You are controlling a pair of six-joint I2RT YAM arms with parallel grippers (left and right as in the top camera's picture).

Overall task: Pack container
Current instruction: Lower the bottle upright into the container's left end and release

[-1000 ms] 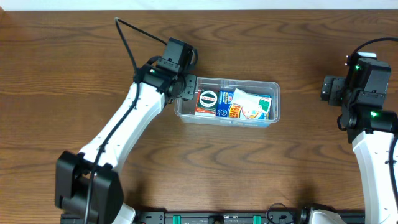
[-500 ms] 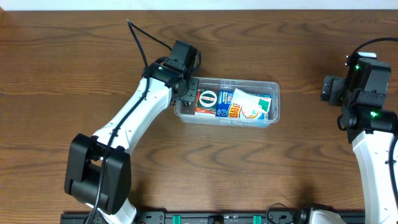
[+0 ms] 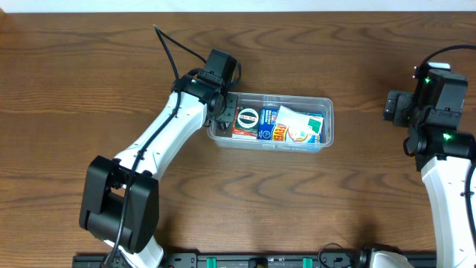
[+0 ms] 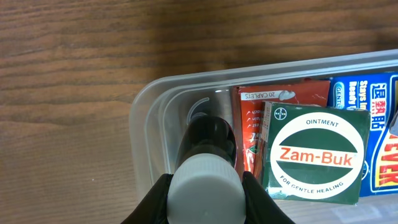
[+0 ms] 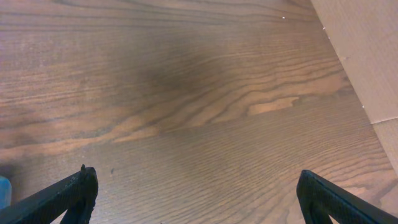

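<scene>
Overhead: we note the container (image 3: pixel 297 98) lying on the wooden table (image 3: pixel 89 82), a little right of the middle, with its long side running left to right. The left gripper (image 3: pixel 225 112) hangs over its left end, inside the rim. We see a green-and-white box (image 3: pixel 248 117), a blue box (image 3: pixel 269 123) and a white packet (image 3: pixel 297 125) lying side by side in the tub. The right gripper (image 3: pixel 394 107) is well apart from it, out at the right edge of the table. From this view we cannot judge how either pair of jaws stands.

Left wrist: we see the two dark fingers (image 4: pixel 152 200) closed on a dark bottle (image 4: pixel 208 137) with a pale grey cap (image 4: pixel 204 186), one on each side of the cap. The bottle sits over the container's left end, just inside the rounded corner. Just beside it lies an orange-red caplet pack (image 4: pixel 250 124), partly under the green box, which reads "Zam-Buk". Whether the bottle's base touches the floor of the tub, we cannot tell.

Right wrist: its fingertips (image 5: pixel 78 186) stand wide apart at the lower corners with nothing between them, only bare wood grain below. A pale tan board (image 5: pixel 367 50) crosses the upper right corner. The container's right end just shows at the lower left edge of this view.
</scene>
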